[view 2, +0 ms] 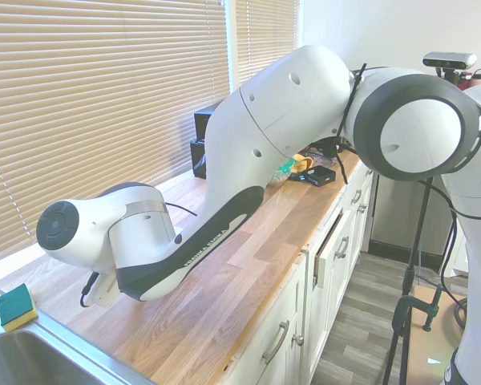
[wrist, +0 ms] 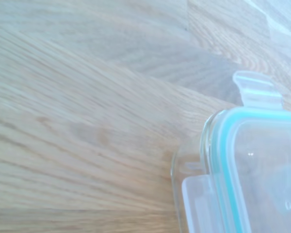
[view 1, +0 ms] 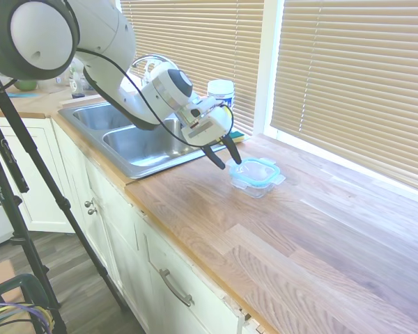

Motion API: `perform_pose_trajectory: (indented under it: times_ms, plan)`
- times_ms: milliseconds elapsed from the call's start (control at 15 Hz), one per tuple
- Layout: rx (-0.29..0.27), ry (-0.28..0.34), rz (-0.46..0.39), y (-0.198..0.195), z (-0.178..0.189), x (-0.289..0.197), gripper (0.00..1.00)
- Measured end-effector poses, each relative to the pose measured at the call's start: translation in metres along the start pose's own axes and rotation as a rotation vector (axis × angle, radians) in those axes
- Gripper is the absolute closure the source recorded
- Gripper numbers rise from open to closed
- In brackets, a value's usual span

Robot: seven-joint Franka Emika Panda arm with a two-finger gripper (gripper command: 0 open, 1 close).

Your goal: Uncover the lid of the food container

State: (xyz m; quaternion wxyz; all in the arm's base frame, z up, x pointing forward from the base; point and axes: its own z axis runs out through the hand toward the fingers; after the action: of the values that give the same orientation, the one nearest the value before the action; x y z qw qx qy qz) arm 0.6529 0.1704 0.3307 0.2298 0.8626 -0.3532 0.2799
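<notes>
The food container, a small clear tub, sits on the wooden counter just right of the sink. The lid, clear with a teal rim and flaps turned outward, lies on top of it. My gripper hangs tilted at the lid's left edge, open, with its dark fingers spread and nothing between them. One fingertip is right by the lid's rim. The wrist view shows a corner of the lid on the glass tub over bare wood. In the second exterior view the arm hides the container.
A steel double sink lies left of the container. A white-capped wipes canister stands behind it by the window. A yellow-green sponge rests at the sink's edge. Dark items stand farther along the counter. The counter's front edge drops to cabinets.
</notes>
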Motion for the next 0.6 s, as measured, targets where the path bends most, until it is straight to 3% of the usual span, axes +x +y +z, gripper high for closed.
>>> perform_pose_trajectory:
  times_ms: [600]
  plan:
    - [-0.018,0.008,-0.006,0.0000,0.0052,-0.0013,1.00]
